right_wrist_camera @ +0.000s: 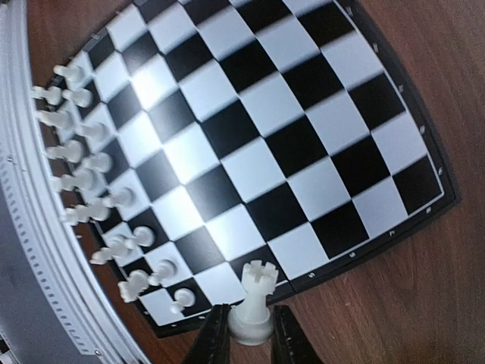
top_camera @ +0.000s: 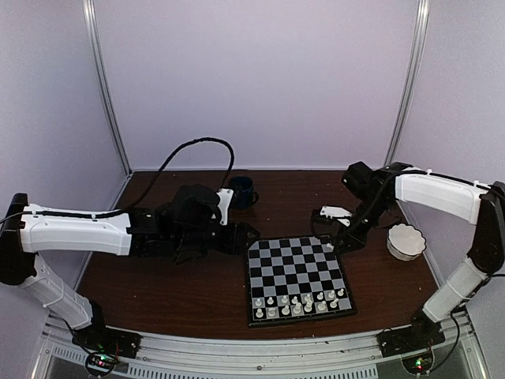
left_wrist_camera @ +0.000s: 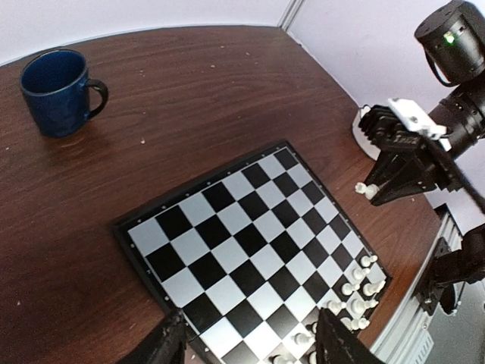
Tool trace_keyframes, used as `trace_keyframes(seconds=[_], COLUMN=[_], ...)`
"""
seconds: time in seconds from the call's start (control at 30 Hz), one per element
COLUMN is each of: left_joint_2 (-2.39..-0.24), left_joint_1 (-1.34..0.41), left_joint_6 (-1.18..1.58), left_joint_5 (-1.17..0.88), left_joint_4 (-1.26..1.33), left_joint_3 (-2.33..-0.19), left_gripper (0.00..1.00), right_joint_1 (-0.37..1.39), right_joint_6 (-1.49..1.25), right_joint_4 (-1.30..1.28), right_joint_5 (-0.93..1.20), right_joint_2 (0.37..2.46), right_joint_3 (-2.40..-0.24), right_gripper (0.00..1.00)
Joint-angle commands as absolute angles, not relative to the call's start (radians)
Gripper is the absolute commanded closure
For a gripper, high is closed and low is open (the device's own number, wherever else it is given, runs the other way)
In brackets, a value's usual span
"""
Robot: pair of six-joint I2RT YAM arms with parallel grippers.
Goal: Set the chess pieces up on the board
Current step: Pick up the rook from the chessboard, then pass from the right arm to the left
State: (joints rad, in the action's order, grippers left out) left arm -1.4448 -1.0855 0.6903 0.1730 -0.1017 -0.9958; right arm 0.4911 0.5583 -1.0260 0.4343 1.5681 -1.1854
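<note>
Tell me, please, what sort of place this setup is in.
Most likely a robotics lab test booth: plain pale walls with metal corner posts surround a wooden table, a left arm and right arm are bolted to a metal rail at its edge, and a chessboard, mug and bowl serve as props.

Robot lab cell, by every sign: plain pale wall panels (top_camera: pixel 260 79) close in three sides, joined by bare metal poles (top_camera: pixel 106 87). Two white-and-black robot arms, the left arm (top_camera: pixel 75 229) and the right arm (top_camera: pixel 438 193), stand bolted to an aluminium rail (top_camera: pixel 260 355) along the near edge of a dark wooden desk (top_camera: pixel 158 284). Small circuit boards (top_camera: pixel 100 363) with lit red and green lights sit by the bases, a black cable (top_camera: pixel 197 146) loops loose over the left arm — and the props laid out are a chessboard (top_camera: pixel 296 276), a blue mug (top_camera: pixel 241 191), a white bowl (top_camera: pixel 405 241)
</note>
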Motion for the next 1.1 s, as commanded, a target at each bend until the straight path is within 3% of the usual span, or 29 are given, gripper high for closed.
trace_keyframes(seconds=[0.0,0.27,0.47,1.07], left_joint_2=[-1.51,-1.687,-1.823,-1.921], left_joint_1=[-1.081,-1.085,-1.103,-1.112], left_joint_6=[0.697,0.852,0.966,1.102], left_joint_5=[0.045,-0.168,-0.225,-0.323], left_joint_4=[0.098,0.384,0.544,0.613], left_joint_3=[-1.05,-1.132,-1.201,-1.252], left_gripper=[0.41,0.42,0.42,0.58], right_joint_1=[0.488,0.493,0.531,0.537], right_joint_6=[0.604,0.599,0.587,0.525], right_joint_4=[-1.063,-1.07,-1.084,-1.022], right_joint_5=[0.725,0.912,0.913,0.831], right_joint_2=[1.455,1.369,1.372,1.37], right_joint_3=[-1.211,-1.232,-1.247,-1.247], right_gripper=[0.82,0.8,0.8,0.81])
